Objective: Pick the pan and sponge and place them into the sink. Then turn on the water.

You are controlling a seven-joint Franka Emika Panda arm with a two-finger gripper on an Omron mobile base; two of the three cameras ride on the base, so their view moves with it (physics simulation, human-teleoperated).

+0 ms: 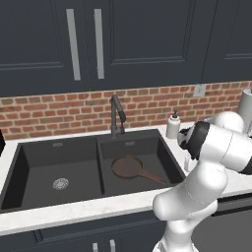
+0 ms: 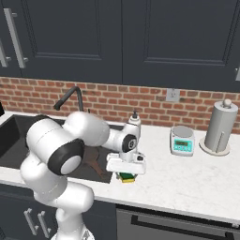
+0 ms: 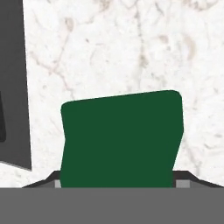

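Note:
The reddish-brown pan (image 1: 127, 166) lies flat in the right basin of the black sink (image 1: 44, 167), its handle pointing right and toward the front. Beside the sink's right rim, the sponge (image 2: 126, 177) sits low at the white counter, directly under the hand. My gripper (image 2: 126, 174) points straight down over it. In the hand view the sponge's green face (image 3: 120, 135) spans the gap between the two fingertips, which press against its sides, so my gripper (image 3: 120, 181) is shut on it. No water comes from the dark gooseneck faucet (image 1: 117, 114).
A white soap dispenser (image 2: 135, 121) stands at the sink's back right corner. Further right on the counter are a small kitchen scale (image 2: 182, 139) and a paper towel roll (image 2: 219, 126). The sink's dark edge (image 3: 13, 87) lies close to the sponge.

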